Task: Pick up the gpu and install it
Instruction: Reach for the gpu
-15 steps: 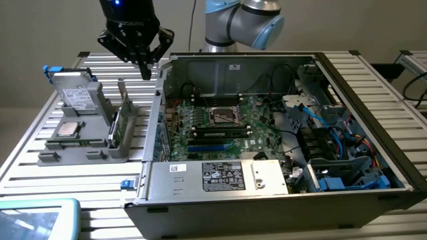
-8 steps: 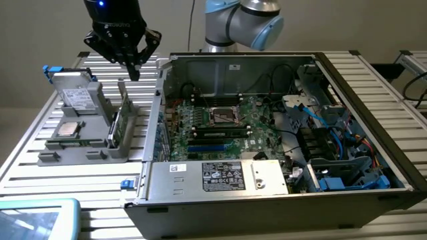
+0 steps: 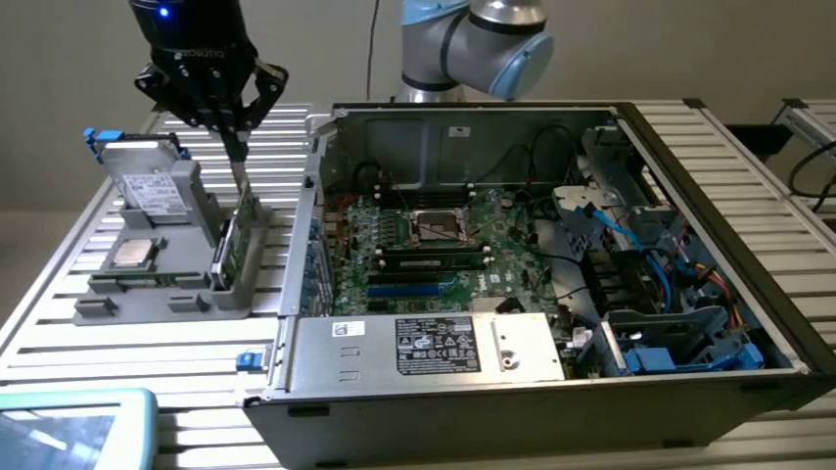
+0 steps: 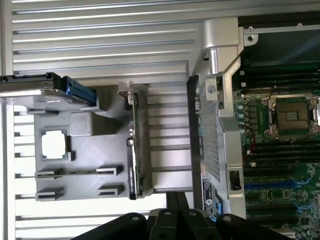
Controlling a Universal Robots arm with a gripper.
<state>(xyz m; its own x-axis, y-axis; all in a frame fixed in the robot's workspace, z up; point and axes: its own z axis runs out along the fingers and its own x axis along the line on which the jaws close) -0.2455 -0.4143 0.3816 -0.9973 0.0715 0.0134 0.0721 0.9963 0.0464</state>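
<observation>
While the gripper [image 3: 242, 174] hangs with fingers pressed together, apparently pinching nothing, over the gpu [image 3: 233, 250] standing on edge along the grey holder's [image 3: 117, 305] edge nearest the computer case [image 3: 770, 323], any descent risks ramming the card's top edge and chipping it.

gpu [image 3: 235, 245] stands edge-on in the grey holder [image 3: 183, 257], faces hidden; drive label [image 3: 162, 192] in that holder is too small to read.

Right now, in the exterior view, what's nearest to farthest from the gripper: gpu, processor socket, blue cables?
1. gpu, on edge in the grey rack, right below the gripper.
2. processor socket, in the middle of the case.
3. blue cables, at the case's end on the exterior view's right.
</observation>
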